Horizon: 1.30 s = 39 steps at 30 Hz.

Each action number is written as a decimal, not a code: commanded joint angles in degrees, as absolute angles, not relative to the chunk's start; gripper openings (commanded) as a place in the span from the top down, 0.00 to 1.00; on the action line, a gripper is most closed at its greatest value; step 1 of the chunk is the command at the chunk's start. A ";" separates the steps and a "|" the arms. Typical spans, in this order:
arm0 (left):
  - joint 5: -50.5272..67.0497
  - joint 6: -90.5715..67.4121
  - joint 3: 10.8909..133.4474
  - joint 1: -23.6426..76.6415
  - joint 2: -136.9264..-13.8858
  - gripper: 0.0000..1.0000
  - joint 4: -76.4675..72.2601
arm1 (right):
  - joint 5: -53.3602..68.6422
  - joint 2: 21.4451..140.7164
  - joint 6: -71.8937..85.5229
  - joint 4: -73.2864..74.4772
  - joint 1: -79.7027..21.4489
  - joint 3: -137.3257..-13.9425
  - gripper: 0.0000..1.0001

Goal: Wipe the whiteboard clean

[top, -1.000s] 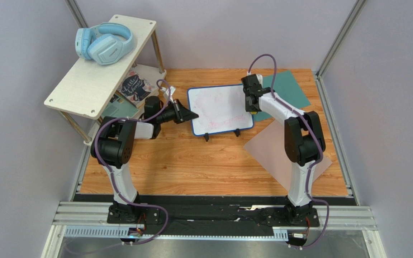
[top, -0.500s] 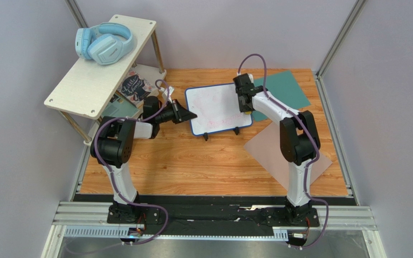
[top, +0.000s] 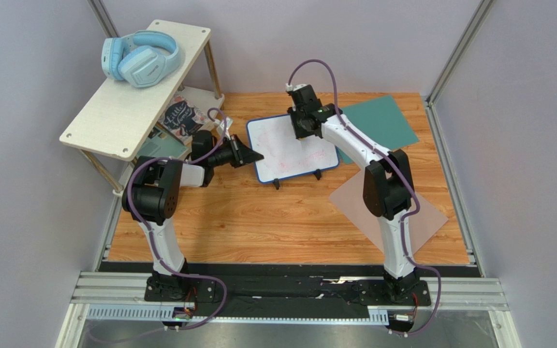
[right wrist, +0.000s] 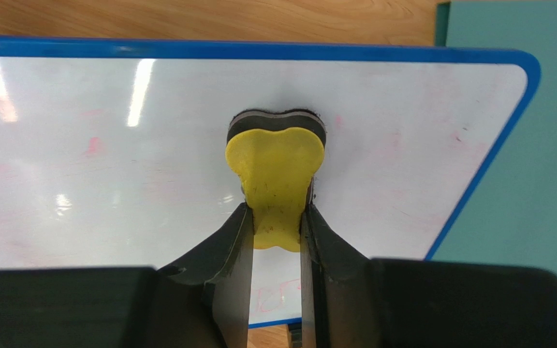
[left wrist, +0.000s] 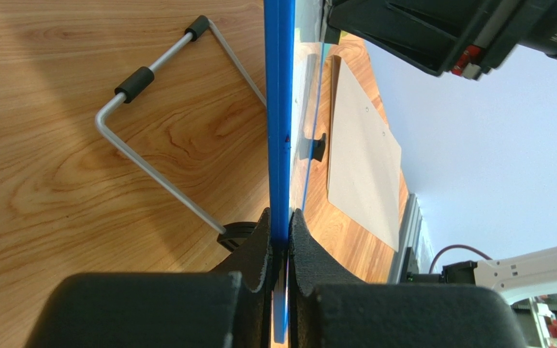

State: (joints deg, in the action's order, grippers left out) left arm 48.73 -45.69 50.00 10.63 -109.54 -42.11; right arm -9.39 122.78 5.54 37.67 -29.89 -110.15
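The whiteboard [top: 294,147], glossy white with a blue frame and faint pink scribbles, stands on black feet at the table's middle back. My left gripper [top: 254,156] is shut on its left edge; in the left wrist view the blue frame [left wrist: 280,130] runs edge-on between the pads [left wrist: 259,246]. My right gripper [top: 303,125] is shut on a yellow eraser [right wrist: 277,177] with a black felt base, pressed on the upper part of the board [right wrist: 78,167]. Pink marks remain at the left and bottom of the board.
A teal sheet [top: 377,119] lies behind the board at right and a grey-brown sheet [top: 361,203] at front right. A wooden shelf [top: 132,90] with blue headphones [top: 140,58] stands at back left. The board's wire stand [left wrist: 158,123] rests on the wood.
My right gripper has slid the eraser leftward across the board, from its right edge to the upper middle. The left gripper kept its hold on the left edge.
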 commanded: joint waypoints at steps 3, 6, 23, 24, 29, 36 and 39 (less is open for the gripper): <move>45.44 -39.81 49.66 11.16 -111.45 1.00 -39.37 | -6.58 129.98 2.47 39.18 -40.33 -118.46 1.00; 45.44 -39.82 49.57 11.16 -111.36 1.00 -39.46 | -10.54 133.76 0.44 42.88 -44.46 -124.35 1.00; 45.00 -39.90 49.31 11.16 -111.09 1.00 -39.64 | -22.67 127.01 6.68 40.35 -31.65 -111.02 1.00; 45.09 -39.90 49.31 11.16 -111.09 1.00 -39.64 | -23.55 125.35 6.24 39.65 -31.29 -108.31 1.00; 45.09 -39.99 49.31 11.16 -111.18 1.00 -39.81 | -18.21 121.47 5.01 34.73 -31.90 -101.08 1.00; 45.09 -40.08 49.22 11.16 -111.18 1.00 -39.90 | -15.91 121.02 0.97 31.56 -41.38 -99.14 1.00; 45.09 -40.08 49.13 11.25 -111.18 1.00 -39.90 | -14.77 122.60 0.97 30.85 -44.64 -101.85 1.00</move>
State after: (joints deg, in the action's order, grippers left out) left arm 49.23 -44.62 49.45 10.41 -110.61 -42.35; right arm -22.26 119.50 1.54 35.27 -37.98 -100.53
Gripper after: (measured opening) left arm 0.030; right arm 0.263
